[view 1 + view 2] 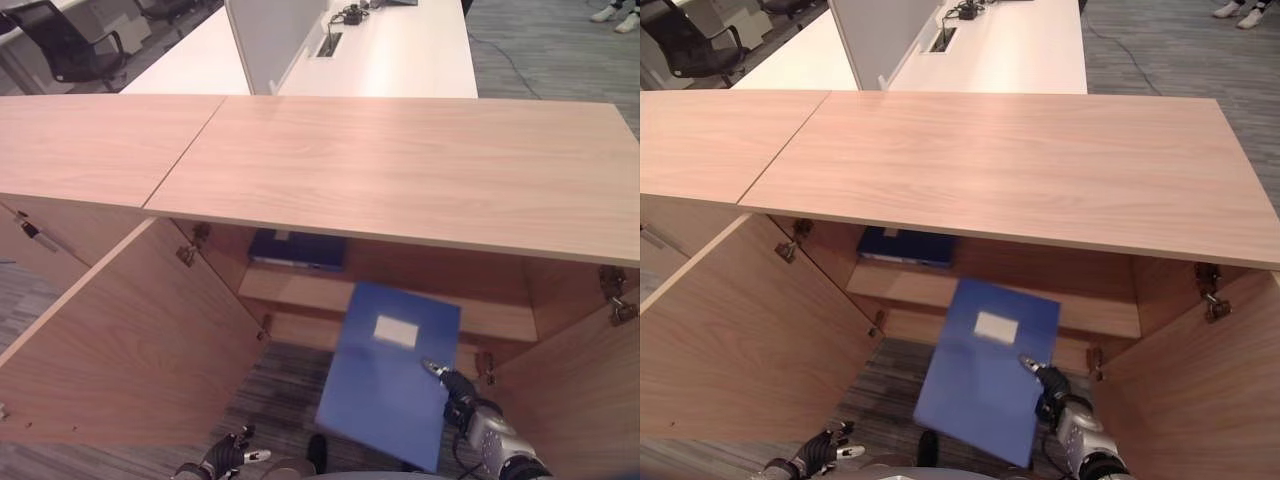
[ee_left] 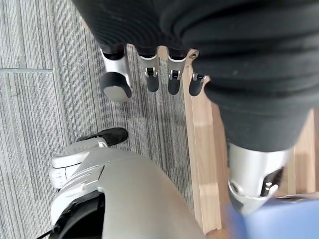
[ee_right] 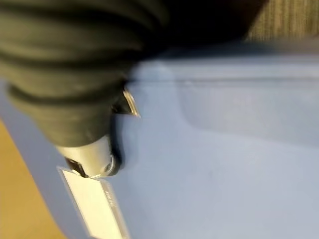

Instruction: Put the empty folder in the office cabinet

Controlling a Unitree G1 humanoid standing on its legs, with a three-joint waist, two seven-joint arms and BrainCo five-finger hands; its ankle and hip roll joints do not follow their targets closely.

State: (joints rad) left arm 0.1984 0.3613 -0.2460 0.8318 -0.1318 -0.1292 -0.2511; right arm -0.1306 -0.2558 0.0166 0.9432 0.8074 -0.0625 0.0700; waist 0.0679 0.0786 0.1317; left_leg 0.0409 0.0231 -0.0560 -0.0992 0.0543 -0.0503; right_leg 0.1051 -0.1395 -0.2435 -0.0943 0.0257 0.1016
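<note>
While our left hand (image 1: 228, 456) is hanging low by the open left door (image 1: 130, 340) with fingers relaxed and holding nothing, we are gripping the blue folder (image 1: 390, 370) in our right hand (image 1: 470, 410), thumb pinching its face. It is tilting in front of the open cabinet (image 1: 400, 160), below the shelf (image 1: 300, 288) carrying a dark blue folder (image 1: 297, 248).

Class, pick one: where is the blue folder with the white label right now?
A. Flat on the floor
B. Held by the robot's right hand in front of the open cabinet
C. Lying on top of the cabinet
B: the right hand grips the blue folder by its edge, before the open cabinet.
</note>
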